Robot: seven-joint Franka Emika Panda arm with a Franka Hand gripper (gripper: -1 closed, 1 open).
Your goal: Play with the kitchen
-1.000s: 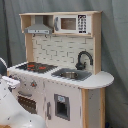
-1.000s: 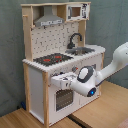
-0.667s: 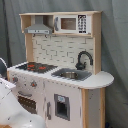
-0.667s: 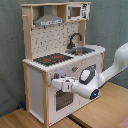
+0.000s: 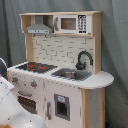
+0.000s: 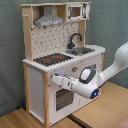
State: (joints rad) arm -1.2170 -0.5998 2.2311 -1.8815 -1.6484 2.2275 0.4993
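The tall white and light-wood toy kitchen [image 5: 60, 75] [image 6: 62, 65] stands upright on the wooden tabletop [image 6: 107, 112], its long axis vertical and its counter running sideways. In the second exterior view its front faces the white robot arm [image 6: 107, 72]. The gripper [image 6: 56, 79] sits at the kitchen's front panel just above the windowed oven door [image 6: 63, 99], seemingly touching; whether its fingers are spread cannot be told.

Soft, even room light falls from above in both exterior views, with no glare. The kitchen [image 5: 60, 70] [image 6: 62, 60] looks slightly blurred all over. Faint shadow sits under its hood [image 5: 38, 29], toward ten o'clock.
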